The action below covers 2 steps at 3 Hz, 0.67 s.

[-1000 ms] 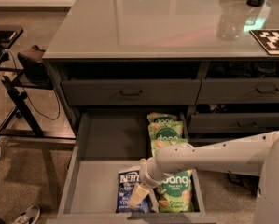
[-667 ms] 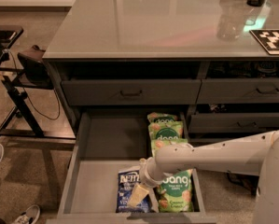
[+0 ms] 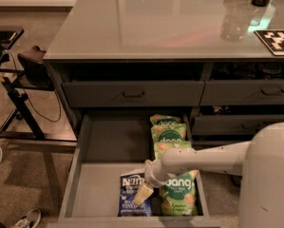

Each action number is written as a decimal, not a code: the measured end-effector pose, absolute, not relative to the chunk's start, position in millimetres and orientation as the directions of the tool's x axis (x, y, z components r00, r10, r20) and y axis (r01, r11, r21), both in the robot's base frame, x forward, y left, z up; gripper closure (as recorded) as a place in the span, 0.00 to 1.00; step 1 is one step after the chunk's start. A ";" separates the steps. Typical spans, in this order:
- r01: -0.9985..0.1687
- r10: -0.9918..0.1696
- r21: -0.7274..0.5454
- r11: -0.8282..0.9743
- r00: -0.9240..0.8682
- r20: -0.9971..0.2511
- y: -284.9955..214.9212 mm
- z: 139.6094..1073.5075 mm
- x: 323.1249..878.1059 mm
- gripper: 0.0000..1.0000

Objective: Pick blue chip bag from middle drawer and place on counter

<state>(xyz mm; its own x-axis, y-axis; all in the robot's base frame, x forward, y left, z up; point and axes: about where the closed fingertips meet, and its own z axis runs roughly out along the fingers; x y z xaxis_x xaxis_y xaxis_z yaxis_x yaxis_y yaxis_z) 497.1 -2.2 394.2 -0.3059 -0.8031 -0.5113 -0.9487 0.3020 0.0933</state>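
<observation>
The blue chip bag [image 3: 130, 202], a small dark-blue crinkly packet with a white top band and white "Vinegar" lettering, lies flat on the grey bottom of the middle drawer [image 3: 101, 186]. This is a wide, deep dark-grey drawer, pulled open, and the bag is at its front edge, near the centre. Just beside the bag on the right lies a green "dang" bag [image 3: 180, 199]. More green bags [image 3: 169, 136] overlap in a row behind that one, along the drawer's right wall. The robot's cream-coloured gripper [image 3: 142, 194] is down on the blue bag's upper right part, at the end of a white arm [image 3: 208, 158] reaching in from the right. Whether it is apart or clamped on the bag cannot be told. Above, the glossy grey-green counter [image 3: 151, 27] carries a black-and-white marker tile [image 3: 277, 41].
</observation>
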 end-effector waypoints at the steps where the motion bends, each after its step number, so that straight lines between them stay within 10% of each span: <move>1: -0.949 -0.824 0.078 0.305 -0.304 -0.478 -0.7 374.9 503.4 0.00; 2: -0.952 -0.859 0.074 0.298 -0.301 -0.415 7.8 361.6 492.6 0.00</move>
